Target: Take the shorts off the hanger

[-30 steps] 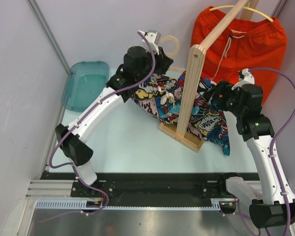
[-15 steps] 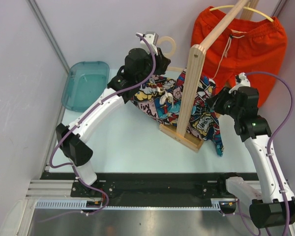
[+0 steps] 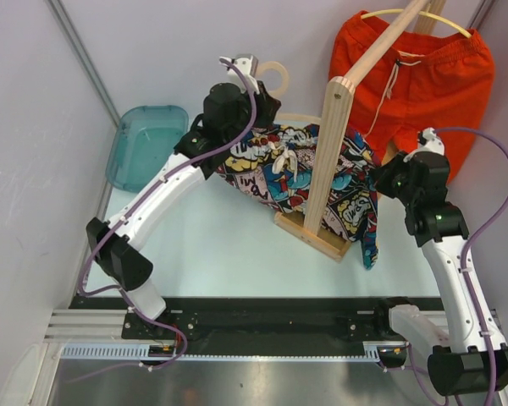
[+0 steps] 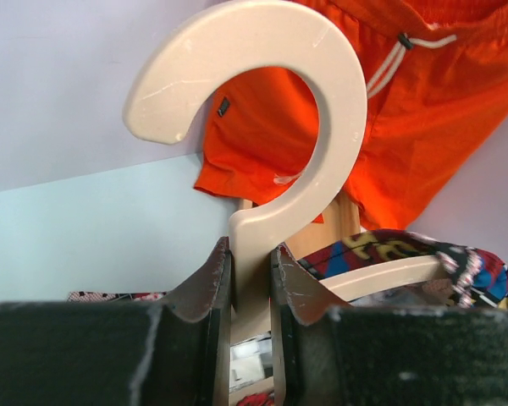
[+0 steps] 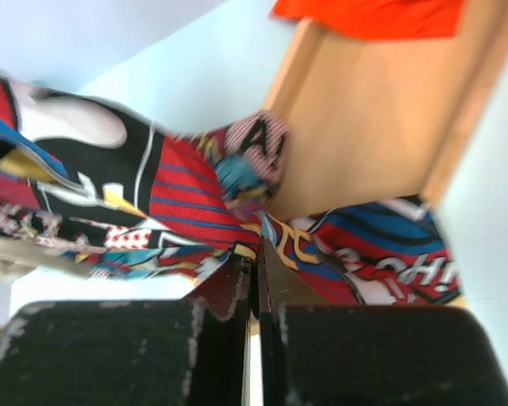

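Where white walls (image 3: 152, 42) meet, shorts (image 3: 262, 169) stretch above a pale table (image 3: 229, 241).

a robotics lab cell. plain white panels (image 3: 34, 127) enclose a pale table (image 3: 229, 245). a slotted metal rail (image 3: 85, 323) edges it.

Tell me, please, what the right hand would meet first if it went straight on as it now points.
The print shorts, seemingly pinched in the right hand; the wooden post looks to stand just behind, though depth is unclear.
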### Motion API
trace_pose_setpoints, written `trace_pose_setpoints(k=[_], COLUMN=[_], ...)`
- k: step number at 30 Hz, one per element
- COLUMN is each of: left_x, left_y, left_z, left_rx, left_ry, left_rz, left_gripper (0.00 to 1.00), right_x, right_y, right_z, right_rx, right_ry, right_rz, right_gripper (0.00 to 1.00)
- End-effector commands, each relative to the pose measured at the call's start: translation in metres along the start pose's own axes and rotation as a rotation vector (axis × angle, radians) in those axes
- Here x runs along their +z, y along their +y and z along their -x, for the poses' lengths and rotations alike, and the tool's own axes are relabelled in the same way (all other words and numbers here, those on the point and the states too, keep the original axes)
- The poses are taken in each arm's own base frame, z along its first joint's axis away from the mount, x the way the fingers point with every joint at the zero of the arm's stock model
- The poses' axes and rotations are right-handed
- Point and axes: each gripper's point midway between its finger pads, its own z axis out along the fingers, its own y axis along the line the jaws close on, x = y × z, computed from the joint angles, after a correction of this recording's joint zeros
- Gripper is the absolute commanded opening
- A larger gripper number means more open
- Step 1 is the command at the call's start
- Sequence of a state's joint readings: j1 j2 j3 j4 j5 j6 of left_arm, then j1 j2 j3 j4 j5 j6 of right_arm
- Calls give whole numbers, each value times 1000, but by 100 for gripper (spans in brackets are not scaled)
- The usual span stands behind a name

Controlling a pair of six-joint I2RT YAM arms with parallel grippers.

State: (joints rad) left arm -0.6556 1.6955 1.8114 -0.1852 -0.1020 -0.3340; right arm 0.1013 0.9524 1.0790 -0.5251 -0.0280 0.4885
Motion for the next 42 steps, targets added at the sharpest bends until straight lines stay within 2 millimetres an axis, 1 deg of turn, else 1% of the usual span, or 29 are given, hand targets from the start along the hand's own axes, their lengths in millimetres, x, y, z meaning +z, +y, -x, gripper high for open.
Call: trace_pose_setpoints(k=[1,3,5,6,8,9,10,11,13,14,16,19,20,21,22,24,25,27,28,29,30,31,32,34,35,38,39,41,42], left_x=[-29,-31,-32,-31,-36,-35,-37,-40,-39,-38,-36,-36,-36,-37,-37,-41,-42,-44,-44,-43,-42,-41,-41,-40,-40,-38,-38,-37,-35], left_y=[17,21,31,36,44,50,57,53,62,60,59,54,51,49,49,45,44,41,41,42,43,43,43,43,46,46,45,39,35], left_z=[64,65,66,62,65,55,60,60,52,47,52,54,55,57,59,67,69,75,75,75,72,68,66,59,57,51,49,44,39], left_rx=[-77,-101,-120,-143,-186,-206,-227,-267,-308,-333,-341,-349,-353,-352,-353,-351,-347,-324,-312,-286,-275,-261,-230,-197,-156,-73,-53,8,29], left_ry=[-157,-158,-154,-144,-157,-140,-163,-162,-153,-133,-147,-149,-150,-154,-156,-170,-172,-180,-175,-168,-147,-135,-128,-108,-105,-83,-71,-53,-35], left_rz=[7,3,20,30,36,40,41,5,-6,-26,-51,-79,-89,-98,-100,-110,-116,-121,-117,-115,-106,-106,-108,-97,-84,-54,-48,-50,-51], left_gripper=[0,0,0,0,0,0,0,0,0,0,0,0,0,0,0,0,0,0,0,0,0,0,0,0,0,0,0,0,0], right_x=[-12,-13,-16,-17,-17,-17,-17,-15,-12,-11,-5,11,13,19,21,26,32,39,47,50,52,54,54,52,48,37,28,17,6], right_y=[-31,-36,-39,-46,-49,-50,-50,-48,-47,-43,-39,-1,15,29,46,64,80,91,97,99,98,94,90,81,75,63,63,62,64], right_z=[34,38,40,44,45,45,45,44,41,39,35,23,24,16,14,9,4,-1,-8,-11,-14,-18,-20,-27,-25,-26,-20,-18,-11], right_rx=[7,22,34,47,58,63,66,67,70,71,66,9,-1,-4,-18,-20,-8,4,15,20,25,25,21,7,-10,-46,-56,-79,-104], right_ry=[-153,-167,-177,-187,-189,-186,-183,-176,-161,-150,-126,-48,-41,-14,-17,-2,17,37,67,80,94,114,125,155,147,157,134,122,89], right_rz=[-137,-154,-161,-180,-182,-183,-181,-171,-162,-140,-113,79,161,205,258,317,369,414,442,451,449,437,427,401,386,359,363,371,385], right_gripper=[0,0,0,0,0,0,0,0,0,0,0,0,0,0,0,0,0,0,0,0,7,17,35,49,60,72,75,81,83])
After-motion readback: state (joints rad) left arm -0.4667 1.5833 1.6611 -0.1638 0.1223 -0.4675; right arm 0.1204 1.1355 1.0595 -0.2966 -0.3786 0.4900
